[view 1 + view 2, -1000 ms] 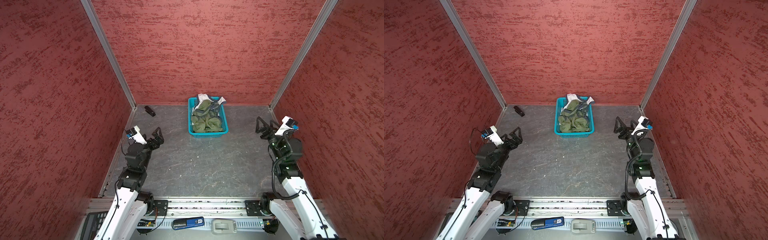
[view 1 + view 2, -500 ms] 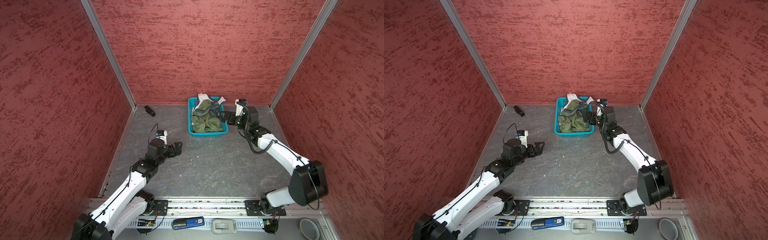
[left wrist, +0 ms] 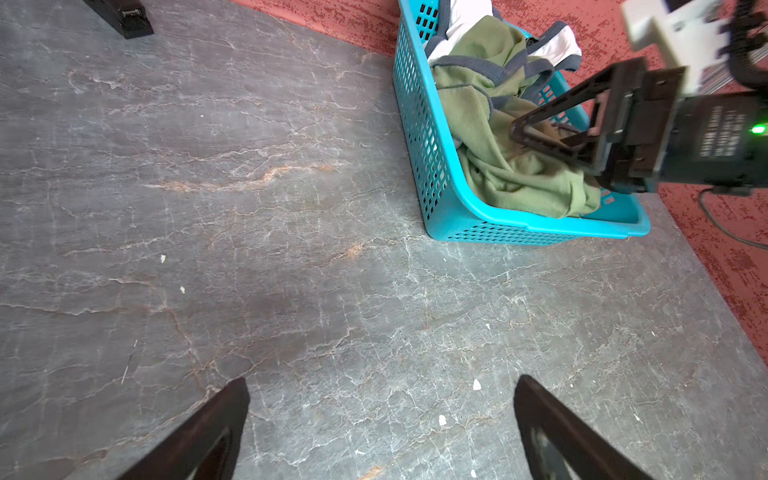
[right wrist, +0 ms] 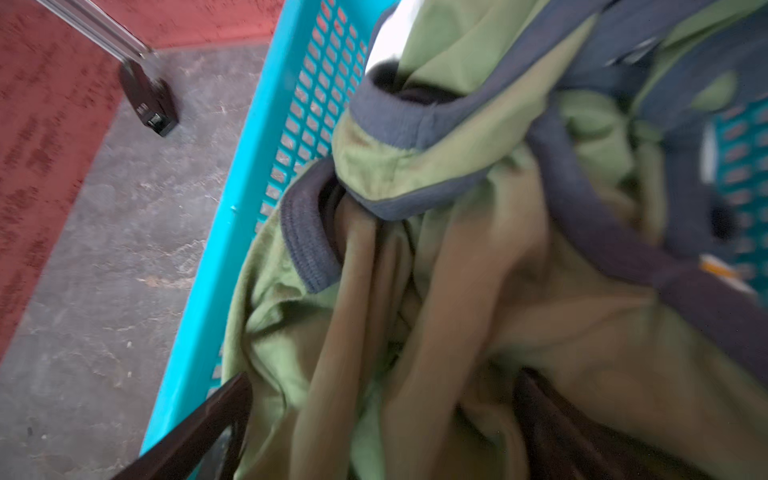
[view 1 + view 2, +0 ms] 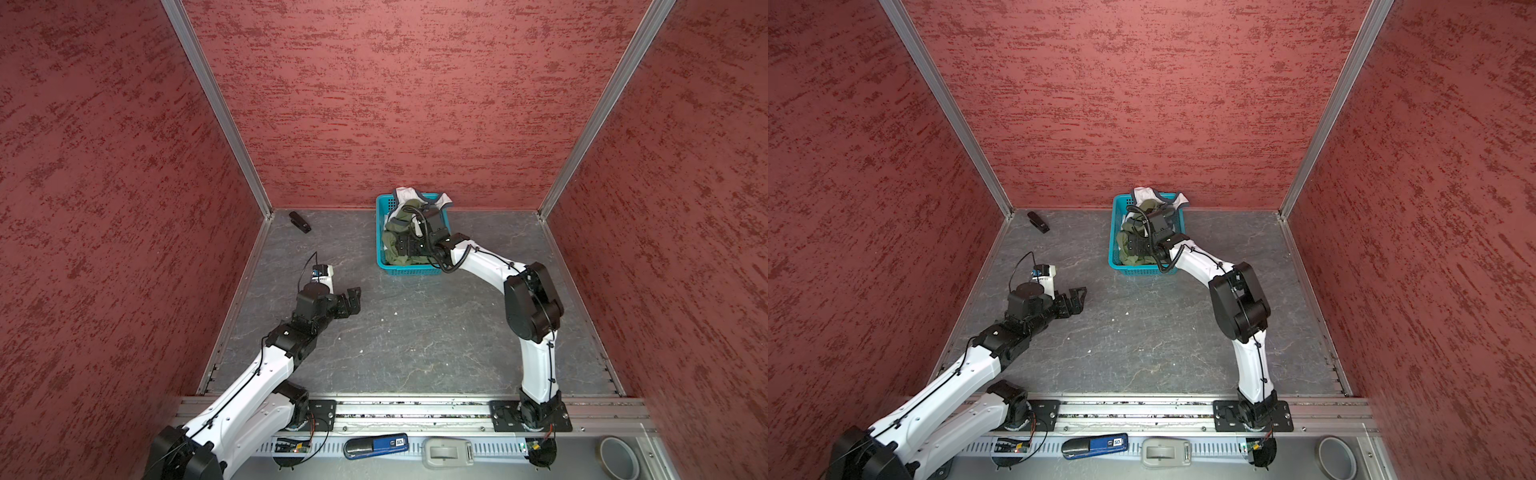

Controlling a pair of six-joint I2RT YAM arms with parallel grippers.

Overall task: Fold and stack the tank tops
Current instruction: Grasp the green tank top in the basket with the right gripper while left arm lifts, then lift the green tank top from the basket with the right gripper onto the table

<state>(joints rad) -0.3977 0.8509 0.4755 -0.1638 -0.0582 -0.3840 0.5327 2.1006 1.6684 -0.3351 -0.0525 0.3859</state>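
Crumpled in the turquoise basket (image 5: 409, 270) (image 5: 1142, 270) lies the olive green tank top (image 5: 390, 251) (image 5: 1126, 254) (image 3: 498, 166) (image 4: 457, 249). The white tank top (image 5: 405, 194) (image 5: 1144, 193) (image 3: 465, 20) (image 4: 386, 41) hangs over the basket's far rim. My right gripper (image 5: 405, 245) (image 5: 1136, 245) (image 3: 528, 133) (image 4: 384, 382) is down inside the basket and open. Its fingers stand on either side of a ridge of green cloth. My left gripper (image 5: 353, 301) (image 5: 1077, 297) (image 3: 381, 384) hangs open over bare table, left of and nearer than the basket, with nothing in it.
A small black object (image 5: 300, 221) (image 5: 1038, 221) (image 4: 149, 104) lies in the back left corner. Red walls close in three sides. On the front rail sit a blue device (image 5: 376, 445), a grey unit (image 5: 446, 453) and a tape roll (image 5: 617, 457).
My right arm swung from the right side over to the basket and dropped its gripper into the green cloth. The left arm came down and inward toward the middle of the table. Both grippers stayed open.
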